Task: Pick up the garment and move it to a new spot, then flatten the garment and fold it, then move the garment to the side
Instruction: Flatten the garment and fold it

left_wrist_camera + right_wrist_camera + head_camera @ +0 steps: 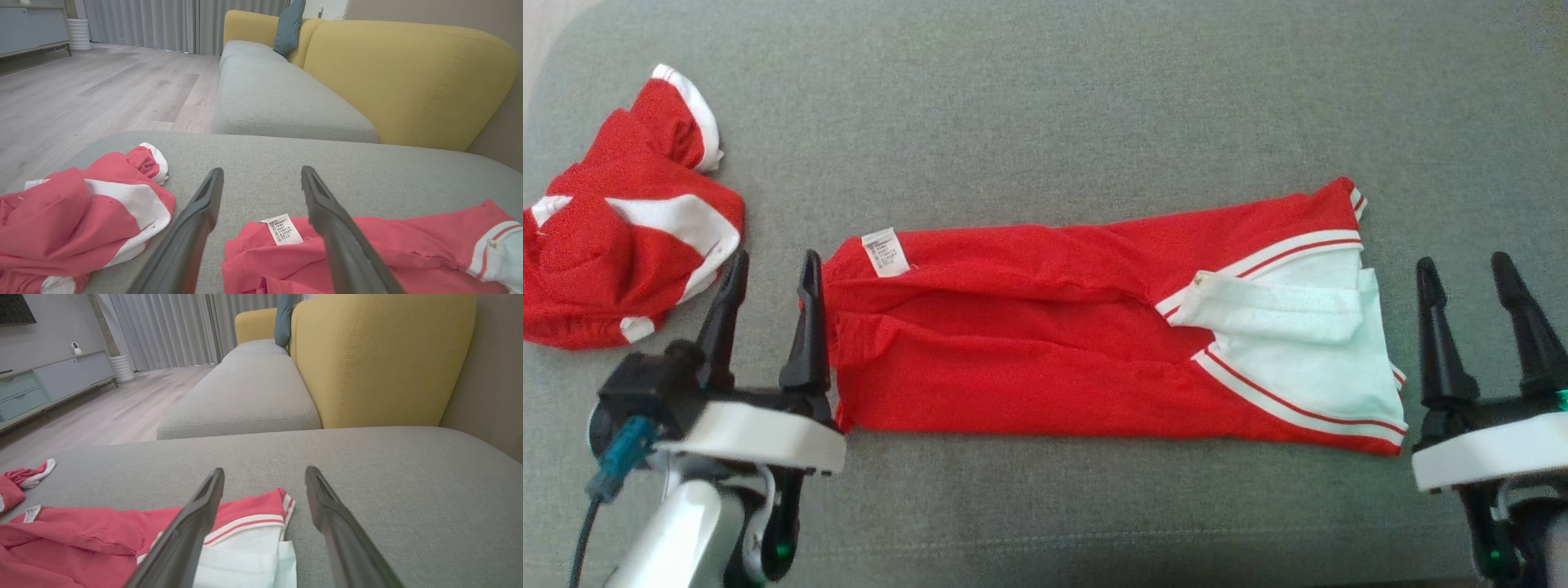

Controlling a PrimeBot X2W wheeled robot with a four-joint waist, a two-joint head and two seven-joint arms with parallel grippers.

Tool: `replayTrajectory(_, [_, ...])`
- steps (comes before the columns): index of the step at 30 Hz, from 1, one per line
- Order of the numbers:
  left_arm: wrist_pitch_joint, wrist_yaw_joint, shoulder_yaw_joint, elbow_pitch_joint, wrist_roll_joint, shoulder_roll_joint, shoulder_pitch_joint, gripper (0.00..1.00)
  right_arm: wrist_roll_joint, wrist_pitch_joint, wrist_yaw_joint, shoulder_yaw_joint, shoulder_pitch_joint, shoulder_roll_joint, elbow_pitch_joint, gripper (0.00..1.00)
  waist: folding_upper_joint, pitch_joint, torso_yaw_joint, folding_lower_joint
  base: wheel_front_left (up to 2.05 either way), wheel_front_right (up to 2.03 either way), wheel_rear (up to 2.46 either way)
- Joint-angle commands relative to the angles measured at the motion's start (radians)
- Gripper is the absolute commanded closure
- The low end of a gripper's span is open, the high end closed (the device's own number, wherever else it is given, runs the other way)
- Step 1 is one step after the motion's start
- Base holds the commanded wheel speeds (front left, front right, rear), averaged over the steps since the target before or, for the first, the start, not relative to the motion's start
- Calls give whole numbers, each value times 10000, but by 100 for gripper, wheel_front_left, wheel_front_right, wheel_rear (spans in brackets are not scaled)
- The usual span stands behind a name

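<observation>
1. Long folded red cloth garment with a white panel and red-white striped trim [1094, 327] lay flat across the middle of the grey woven-fabric seat cushion [1045, 98]. Its long axis ran left to right, with the white end toward the robot's right.
2. Small white printed care label [885, 251] sat face up at the garment's far left corner.
3. Left gripper [774, 261] was at the garment's left end, both dark fingers spread wide with nothing between them. Its inner finger sat right at the fabric edge; I could not tell whether it touched.
4. In the left wrist view the label showed between the two fingers, and one finger crossed over the red cloth.
5. Right gripper [1462, 263] was just off the garment's white end, fingers also spread wide and empty. In the head view a strip of bare cushion separated it from the cloth.
6. In the right wrist view the striped corner of the garment showed between the fingers.
7. Second red-and-white garment, crumpled in a heap [621, 229], lay at the cushion's left edge. It was near the left gripper and apart from the folded one.
8. Background: mustard-yellow upholstered sofa back [408, 73] with a teal throw pillow [288, 26] leaning on it, pale wood-plank floor [102, 81] and grey pleated curtains [143, 20].
</observation>
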Motion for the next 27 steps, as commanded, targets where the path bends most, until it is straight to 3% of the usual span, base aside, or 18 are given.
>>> replayTrajectory(1, [-119,51,503,-379,121,164,-85,0,-93,1,-7,263,-244,-4,-417,0,-1,-75,11,1,0,0,0])
replayTrajectory(17, [-121,-81,597,-465,415,-16,238,0,-183,267,-7,421,-144,172,-193,0,-1,-68,56,1,0,0,0])
replayTrajectory(27, [-122,-406,405,-397,590,-274,-291,0,442,815,-7,88,-684,-546,1946,0,-1,717,397,1,0,0,0])
